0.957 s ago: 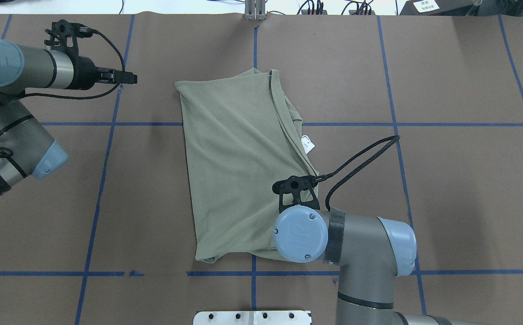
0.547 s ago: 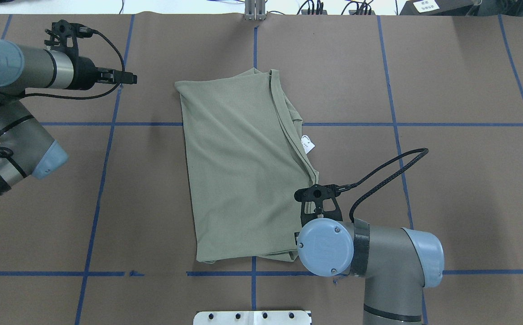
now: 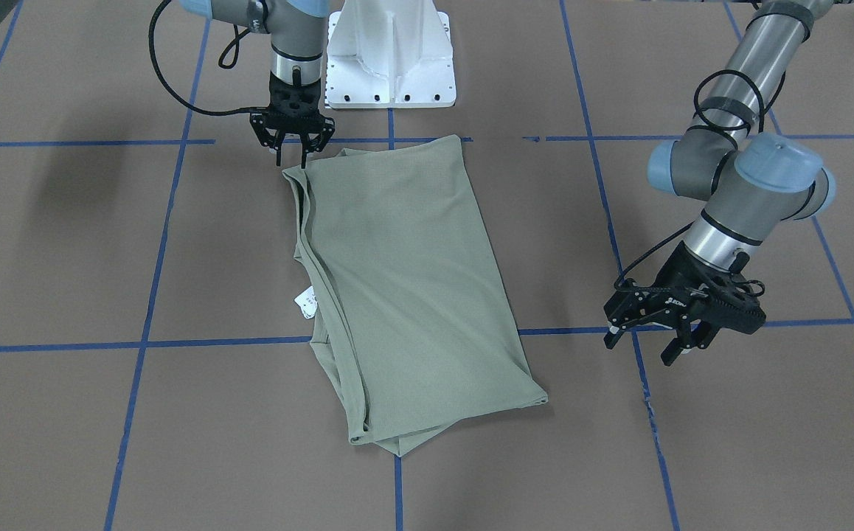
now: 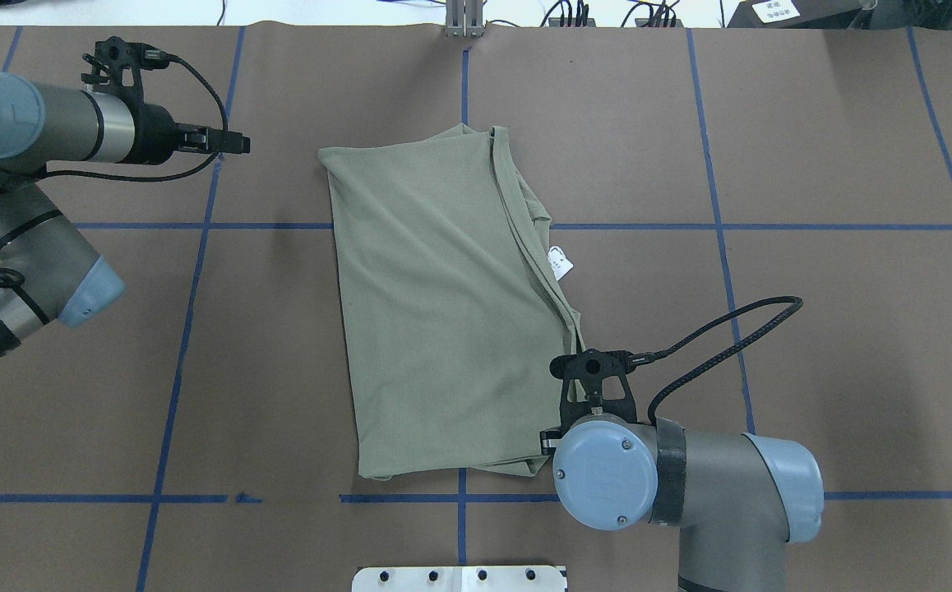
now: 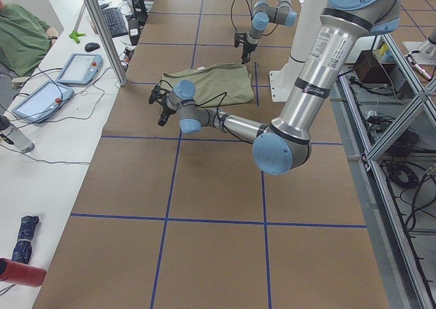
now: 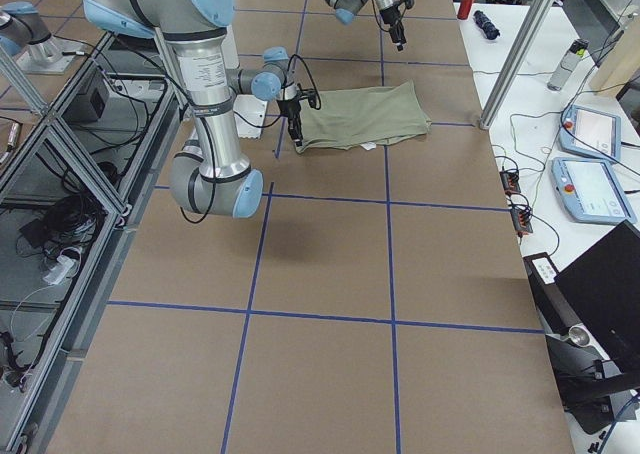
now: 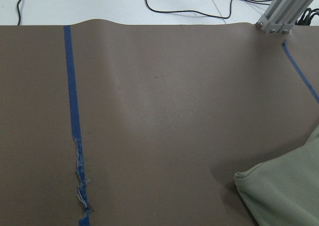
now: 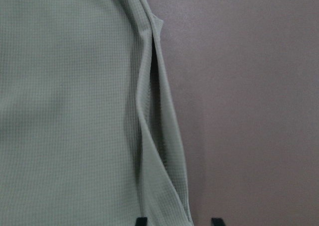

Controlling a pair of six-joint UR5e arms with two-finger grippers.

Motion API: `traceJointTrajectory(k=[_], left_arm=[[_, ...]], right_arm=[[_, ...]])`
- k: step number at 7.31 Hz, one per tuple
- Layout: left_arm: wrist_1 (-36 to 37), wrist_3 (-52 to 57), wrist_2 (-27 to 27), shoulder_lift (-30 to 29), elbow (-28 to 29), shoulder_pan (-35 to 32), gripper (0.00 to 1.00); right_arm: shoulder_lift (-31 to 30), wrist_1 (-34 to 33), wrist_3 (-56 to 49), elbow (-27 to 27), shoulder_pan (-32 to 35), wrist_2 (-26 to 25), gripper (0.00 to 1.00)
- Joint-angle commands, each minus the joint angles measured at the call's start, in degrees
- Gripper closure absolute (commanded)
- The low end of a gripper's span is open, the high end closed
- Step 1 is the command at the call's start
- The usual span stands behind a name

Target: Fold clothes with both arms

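Note:
The sage-green shirt (image 4: 435, 304) lies folded lengthwise in the middle of the table, its white tag (image 4: 560, 263) sticking out on the right edge. It also shows in the front view (image 3: 405, 287). My right gripper (image 3: 292, 161) is open and empty, pointing down over the shirt's near right corner. In the right wrist view its fingertips (image 8: 142, 221) straddle the layered shirt edge (image 8: 159, 136). In the overhead view my wrist hides it. My left gripper (image 3: 642, 345) is open and empty above bare table, left of the shirt's far corner (image 7: 284, 196).
The white pedestal base (image 3: 390, 51) stands just behind the shirt's near end. The right arm's black cable (image 4: 731, 329) loops out to the right of the shirt. Blue tape lines (image 4: 188, 329) grid the brown table. Tablets (image 5: 78, 67) lie on the far side table.
My right arm has moved right and toward the robot, from over the shirt's lower part to its near right corner. The left arm has not moved; the shirt's near right corner has been pulled right and toward the robot.

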Motion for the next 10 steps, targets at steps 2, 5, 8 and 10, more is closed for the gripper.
traceJointTrajectory(k=[2, 5, 8, 10], left_arm=[[0.0, -0.01, 0.0, 0.0, -0.15, 0.01, 0.0], [0.0, -0.1, -0.09, 0.0, -0.15, 0.01, 0.0], [-0.09, -0.98, 0.0, -0.09, -0.33, 0.28, 0.0], [-0.44, -0.98, 0.0, -0.09, -0.15, 0.45, 0.0]], right_arm=[[0.53, 3.33, -2.7, 0.81, 2.3, -0.03, 0.0], [11.55, 8.46, -10.07, -10.91, 14.49, 5.57, 0.0], [21.7, 13.6, -16.15, -30.59, 20.77, 8.05, 0.0], [21.63, 18.39, -17.66, -36.36, 20.86, 8.05, 0.0]])
